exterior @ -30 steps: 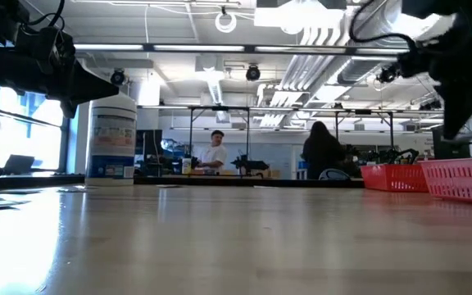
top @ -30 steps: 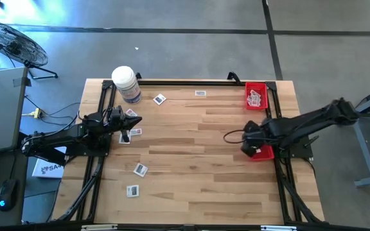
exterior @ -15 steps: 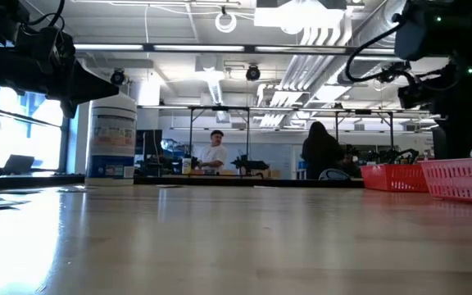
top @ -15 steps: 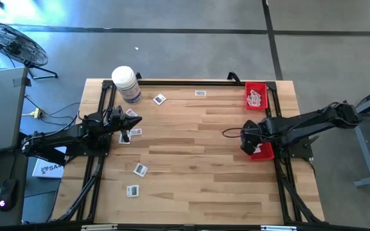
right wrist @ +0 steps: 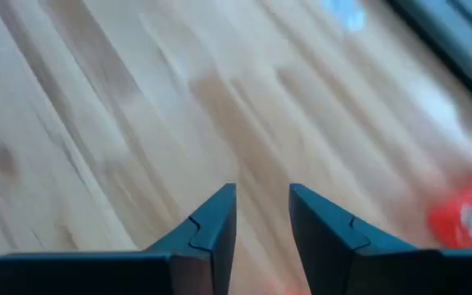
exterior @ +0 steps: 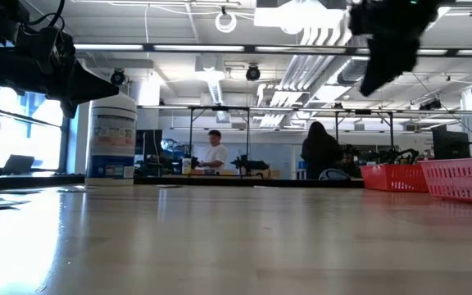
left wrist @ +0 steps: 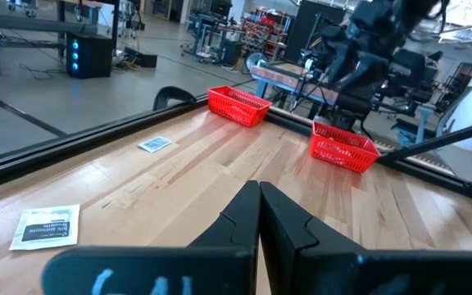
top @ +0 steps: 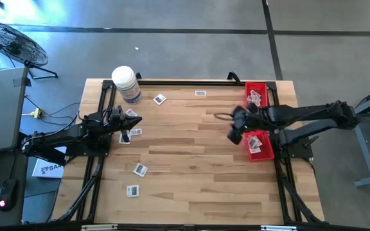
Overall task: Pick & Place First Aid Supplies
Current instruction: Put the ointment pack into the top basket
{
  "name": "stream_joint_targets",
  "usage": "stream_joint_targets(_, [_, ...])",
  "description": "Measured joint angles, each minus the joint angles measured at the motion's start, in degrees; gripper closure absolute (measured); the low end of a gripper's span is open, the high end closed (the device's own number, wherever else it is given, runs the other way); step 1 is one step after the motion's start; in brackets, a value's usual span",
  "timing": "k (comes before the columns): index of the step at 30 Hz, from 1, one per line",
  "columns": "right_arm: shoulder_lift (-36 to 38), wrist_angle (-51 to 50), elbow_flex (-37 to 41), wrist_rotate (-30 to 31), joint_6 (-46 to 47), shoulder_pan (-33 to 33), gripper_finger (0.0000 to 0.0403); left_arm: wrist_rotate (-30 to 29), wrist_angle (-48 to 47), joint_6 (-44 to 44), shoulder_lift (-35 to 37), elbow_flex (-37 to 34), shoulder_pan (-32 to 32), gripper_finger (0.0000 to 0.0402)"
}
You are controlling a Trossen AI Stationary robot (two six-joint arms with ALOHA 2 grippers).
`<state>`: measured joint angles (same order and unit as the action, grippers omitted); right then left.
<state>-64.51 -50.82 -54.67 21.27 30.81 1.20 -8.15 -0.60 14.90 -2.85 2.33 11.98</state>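
At the three o'clock edge of the table point(top: 191, 167), you are looking at two red baskets. The near basket point(top: 259, 145) is already holding at least one packet, and the far basket point(top: 256, 95) is holding several, so part of the job looks done.

The right gripper point(top: 234, 129) is hanging over bare wood just beside the baskets, on their nine o'clock side. Its fingers are standing slightly parted in the right wrist view, and they are gripping nothing.

Seven packets are lying loose on the table:

- one point(top: 200, 93) at twelve o'clock
- one point(top: 159, 99) beside the white jar point(top: 126, 83)
- three around the left gripper
- two more, point(top: 139, 169) and point(top: 132, 190), toward seven o'clock

The left gripper point(top: 132, 122) is waiting at nine o'clock, near those three. Its fingers are pressed together on nothing.

Judging by this, you are somewhere past the start, with most of the spread on the nine o'clock side awaiting pickup.
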Motion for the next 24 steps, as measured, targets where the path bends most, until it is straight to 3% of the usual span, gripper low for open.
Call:
stream_joint_targets(7, [-12.3,8.9,-7.1,-4.2,-11.6,-8.0,0.0295,0.0,0.0,0.0,0.0,0.0,0.0,0.0401])
stream_joint_targets(18, [-36.5,20.2,-18.5,-8.6,-19.2,-22.8,0.0295,0.0,0.0,0.0,0.0,0.0,0.0,0.0401])
stream_joint_targets(24, [-48.2,22.1,-27.8,-18.1,-21.1,-32.3,0.0295,0.0,0.0,0.0,0.0,0.0,0.0,0.0401])
